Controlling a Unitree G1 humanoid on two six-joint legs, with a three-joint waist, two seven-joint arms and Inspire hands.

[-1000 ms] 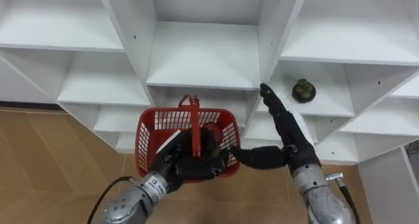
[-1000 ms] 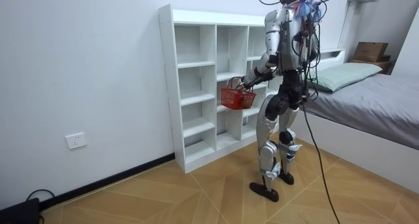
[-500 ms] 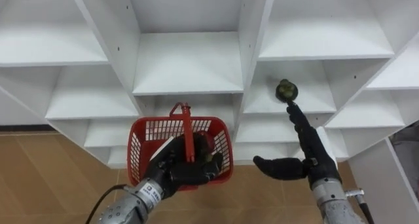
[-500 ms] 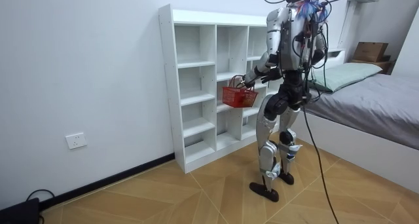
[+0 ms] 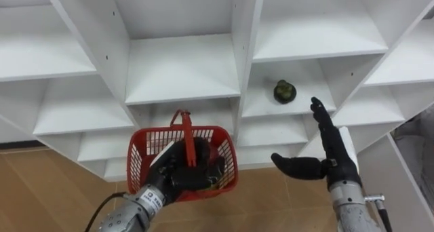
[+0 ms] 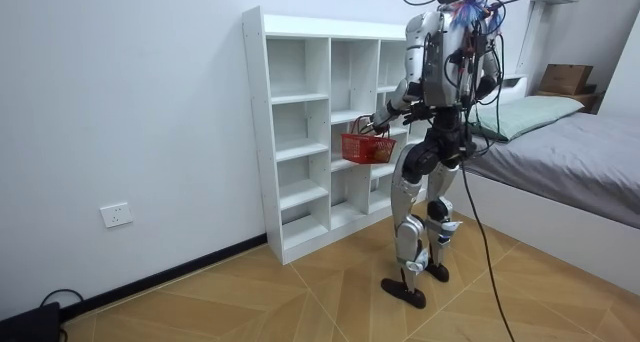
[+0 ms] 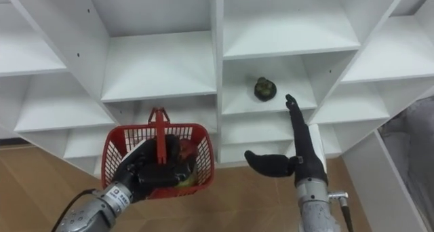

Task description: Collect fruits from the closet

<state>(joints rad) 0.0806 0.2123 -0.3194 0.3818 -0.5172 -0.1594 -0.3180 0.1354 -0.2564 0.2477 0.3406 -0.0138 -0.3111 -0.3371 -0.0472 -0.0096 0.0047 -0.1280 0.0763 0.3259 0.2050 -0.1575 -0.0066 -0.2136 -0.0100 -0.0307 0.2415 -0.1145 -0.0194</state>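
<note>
Green fruit lies on the closet shelf just beyond the spread right hand, which must next reach in and close round it; the left hand grips the red basket.

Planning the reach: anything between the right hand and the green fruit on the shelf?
Nothing visible. The open right hand is just below the green fruit, which sits alone in its open-fronted closet compartment. The left hand holds the red basket off to the left.
</note>
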